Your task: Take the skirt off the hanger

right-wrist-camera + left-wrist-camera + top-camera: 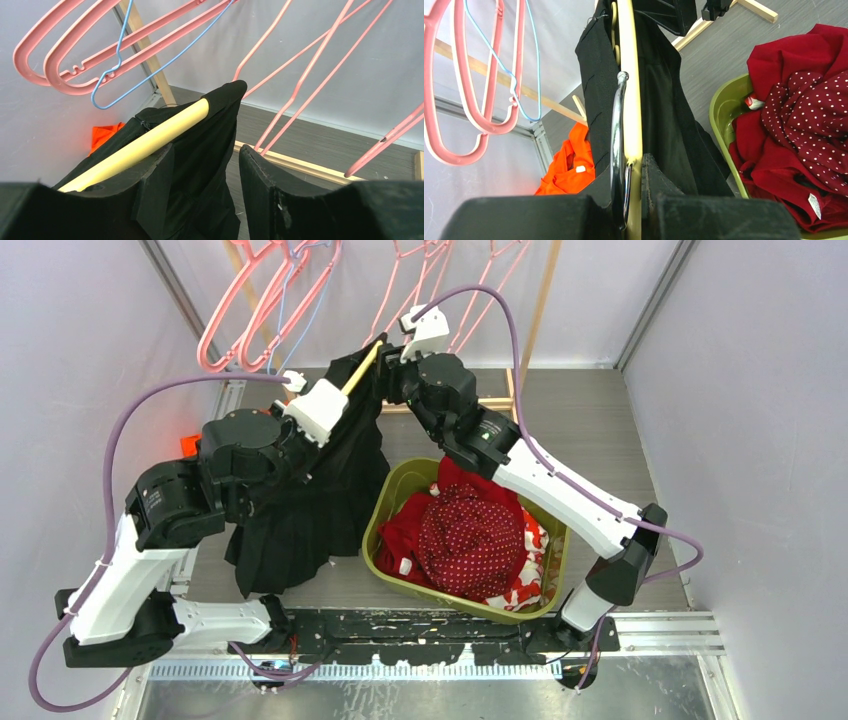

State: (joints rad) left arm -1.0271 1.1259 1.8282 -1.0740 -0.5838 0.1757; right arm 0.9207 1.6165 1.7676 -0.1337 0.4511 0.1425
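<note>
The skirt [310, 500] is recorded as black, matte woven cloth, gathered in soft folds. It is draped over the hanger [362, 368] and is seen hanging just left of the tub [392, 490], with its hem spread at the tub's left rim. The hanger is made up of a smooth, cream, rounded bar and a bright chrome wire hook. It is held tilted above the tub's far left corner.

The tub is an olive-green plastic basin with rounded corners, set on the grey wood-grain desk [590, 420]. It is filled with crumpled plain red garments [405, 530], over which a dark red cloth with white dots [470, 535] is heaped.

The left fingers [656, 180], of blunt black padding, are clenched on the hanger, left of the tub. The cream bar and the chrome wire are pinched between them.

The right fingers [157, 175] are found released and spread apart, beyond the tub's far rim. Black skirt fabric is seen in the gap between them, and the end of the bar is noted beside one finger.

Glossy pink hangers [459, 75] are noted on a rail behind the tub. A bright orange cloth [569, 165] is noted far left of it.
</note>
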